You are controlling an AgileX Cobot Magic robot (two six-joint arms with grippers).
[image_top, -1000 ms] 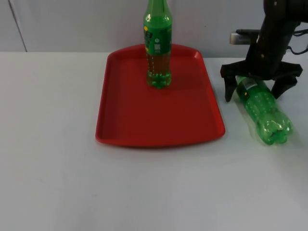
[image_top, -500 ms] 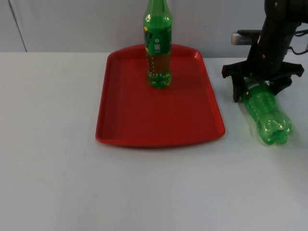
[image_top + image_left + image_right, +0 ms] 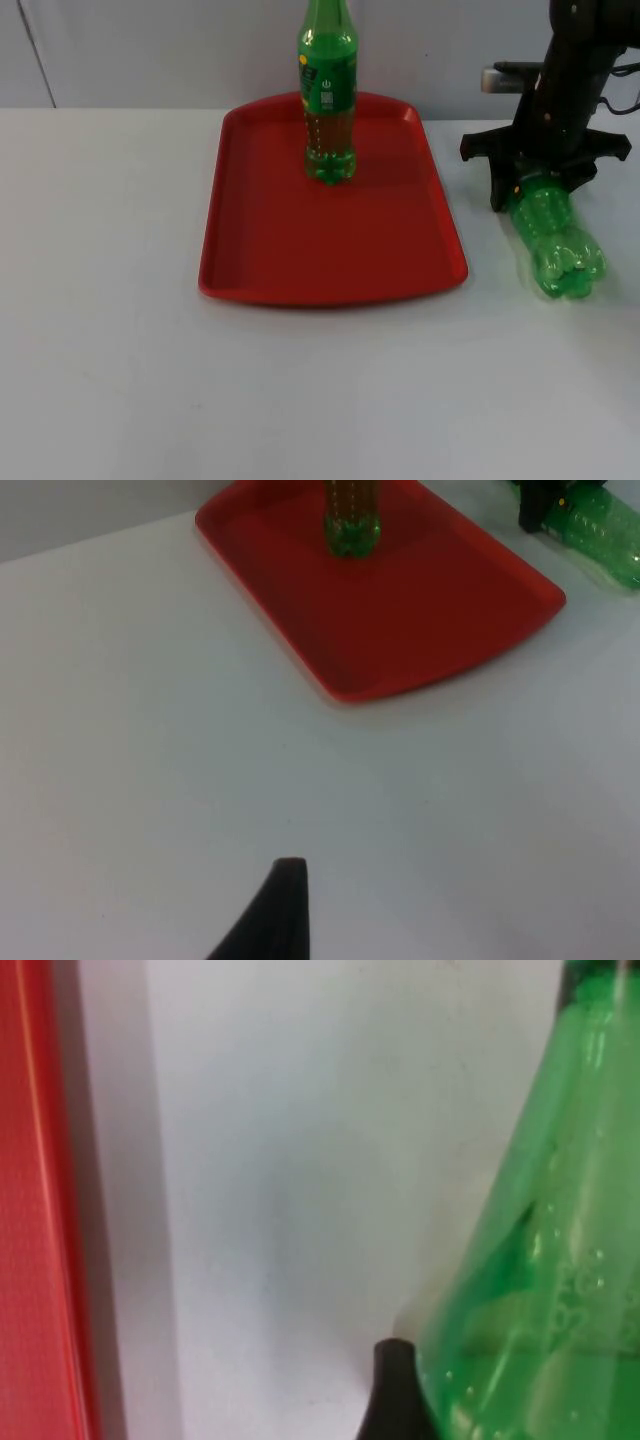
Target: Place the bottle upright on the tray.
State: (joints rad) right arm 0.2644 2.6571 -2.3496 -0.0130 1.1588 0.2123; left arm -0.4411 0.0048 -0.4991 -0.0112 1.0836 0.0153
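The bottle (image 3: 555,232) to be placed lies on its side on the white table (image 3: 100,300), just beside the tray (image 3: 300,260), neck toward the wall and lobed base toward the front. It is clear green ribbed plastic, seemingly empty, light and smooth. The right gripper (image 3: 540,170) straddles its neck end, fingers pressed against the shoulder, gripping it. The tray is flat red plastic with a raised rim and rounded corners; a second bottle (image 3: 327,90), green with a label, stands upright at its far edge. The left gripper (image 3: 275,910) waits away over bare table; I cannot tell whether it is open or closed.

Risk: a round, slick bottle may swivel or slip during tilting. A swing could topple the standing bottle.
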